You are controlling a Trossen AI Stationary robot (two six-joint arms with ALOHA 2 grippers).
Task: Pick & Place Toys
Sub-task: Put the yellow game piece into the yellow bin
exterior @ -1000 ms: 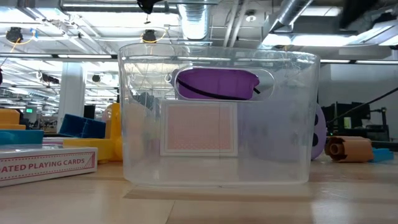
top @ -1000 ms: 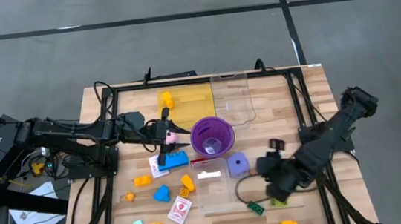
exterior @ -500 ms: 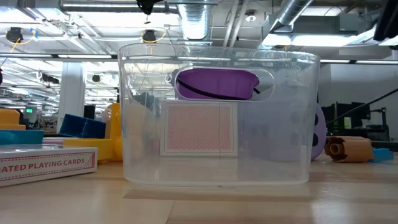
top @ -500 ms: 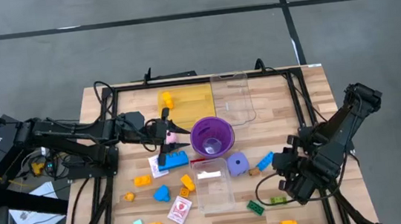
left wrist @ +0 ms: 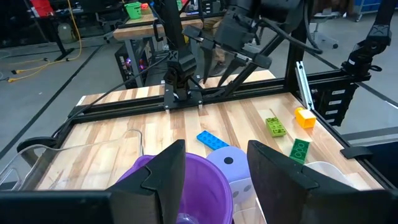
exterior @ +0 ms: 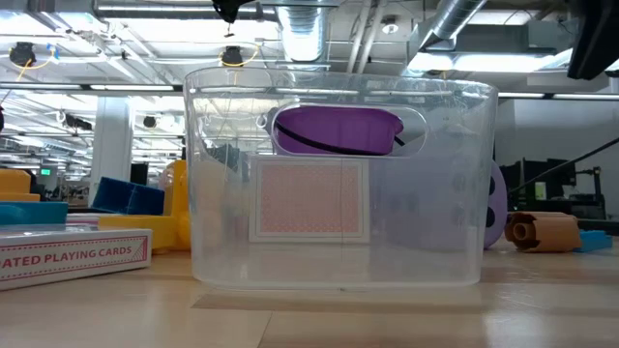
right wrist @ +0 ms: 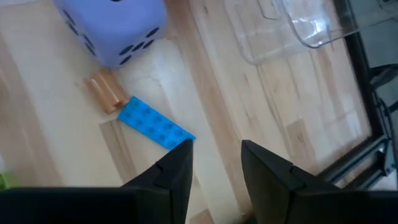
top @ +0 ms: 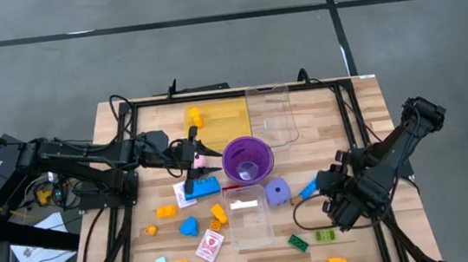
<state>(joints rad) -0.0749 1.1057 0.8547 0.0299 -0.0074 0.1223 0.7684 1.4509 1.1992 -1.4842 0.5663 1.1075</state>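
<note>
Blue flat studded plastic plate (top: 309, 188) lies in the lower right of the high view, between the purple dotted die (top: 277, 192) and the right gripper (top: 335, 197), just off its tips; long axis runs diagonally. In the right wrist view its fingers stand narrowly apart w/ nothing between, the plate's (right wrist: 155, 124) end just ahead. Left gripper (top: 211, 158) sits by the purple translucent cup (top: 247, 159), clearly farther; its fingers are parted too, grip can't be told; right arm is my pick.
</note>
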